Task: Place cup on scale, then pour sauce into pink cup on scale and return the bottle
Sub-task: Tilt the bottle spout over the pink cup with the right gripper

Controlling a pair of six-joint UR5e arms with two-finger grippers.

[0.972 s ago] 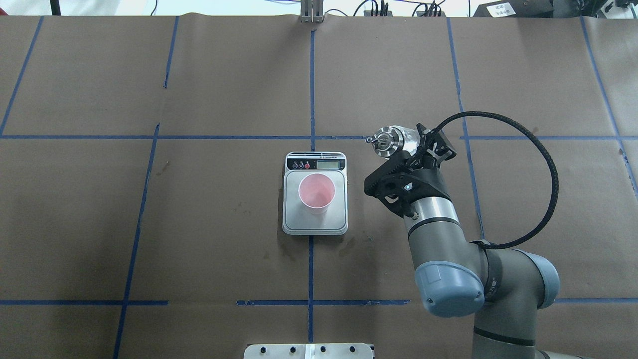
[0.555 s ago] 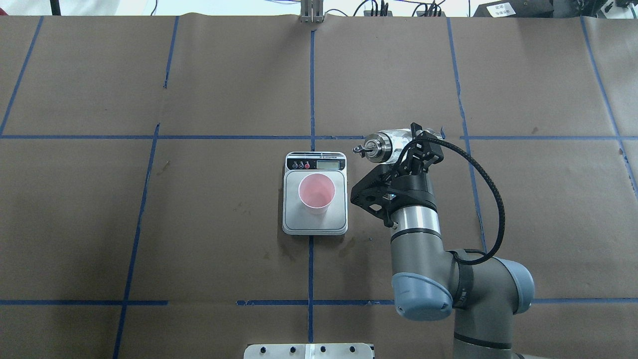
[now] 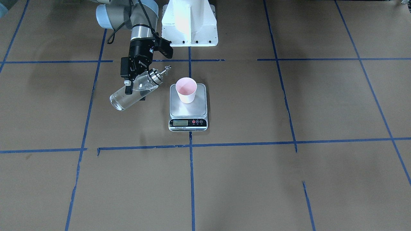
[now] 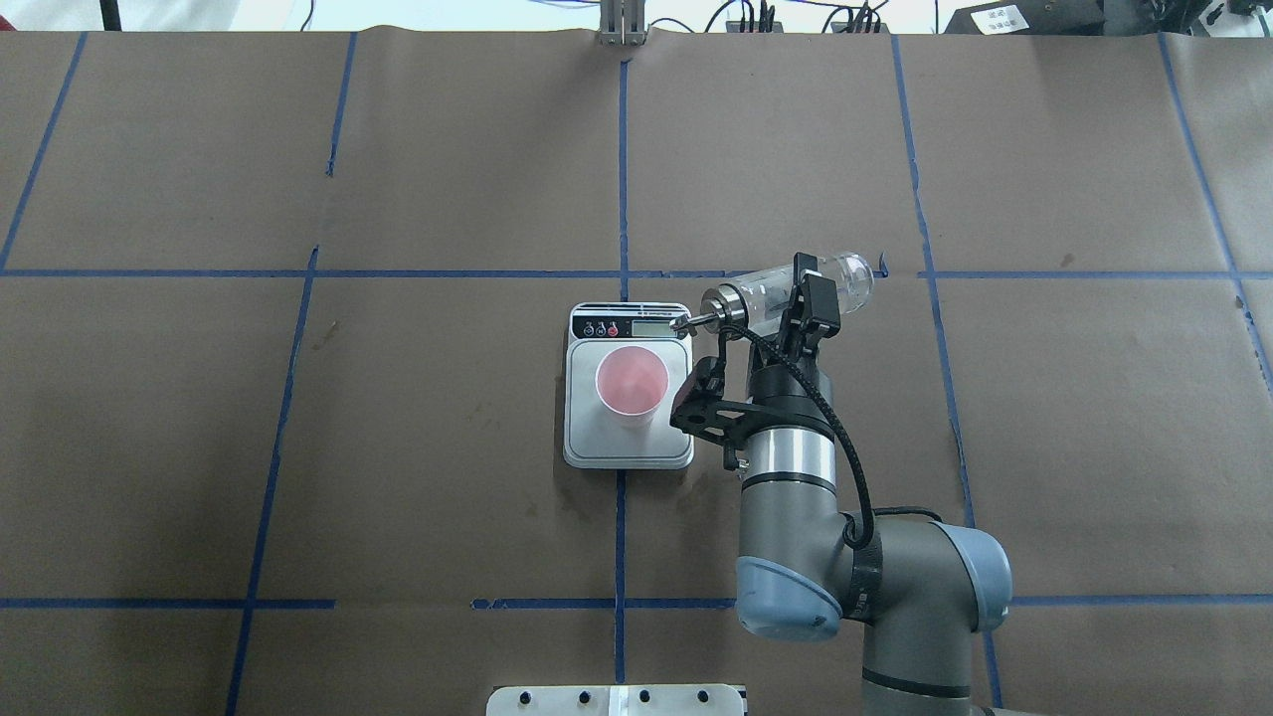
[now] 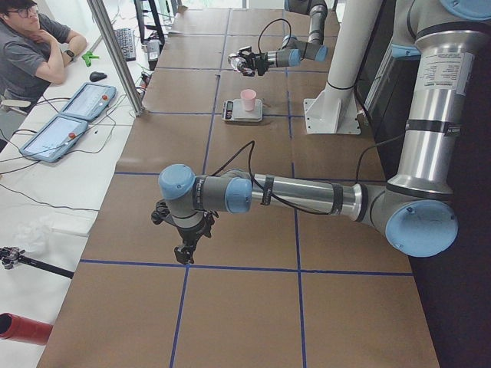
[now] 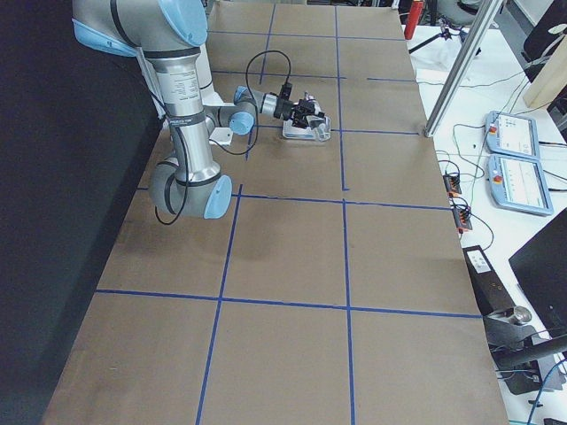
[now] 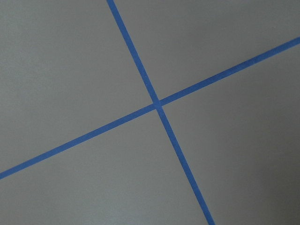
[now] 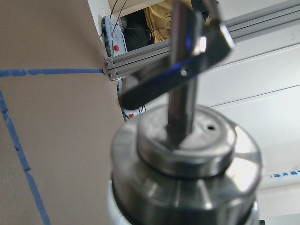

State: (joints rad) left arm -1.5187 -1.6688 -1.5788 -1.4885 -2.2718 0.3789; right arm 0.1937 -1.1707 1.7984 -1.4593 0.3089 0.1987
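The pink cup (image 4: 632,383) stands upright on the scale (image 4: 587,443), which sits mid-table; both also show in the front view, the cup (image 3: 186,89) on the scale (image 3: 179,110). My right gripper (image 4: 804,300) is shut on the clear glass bottle (image 4: 764,295) and holds it tilted nearly flat above the table. Its silver spout (image 4: 686,321) points at the scale's far right corner, beside the cup and not over it. Clear sauce (image 3: 123,98) shows inside the bottle. The right wrist view is filled by the spout cap (image 8: 183,154). My left gripper (image 5: 184,247) hangs far off to the left; it is open.
The brown paper table carries blue tape lines (image 7: 157,103). The white robot pedestal (image 3: 189,22) stands at the robot's edge of the table. An operator (image 5: 31,46) sits beyond the far edge, next to tablets (image 5: 69,123).
My right arm has turned the bottle toward the scale. The bottle has tipped flatter, and its spout has come from right of the scale to the scale's far right corner.
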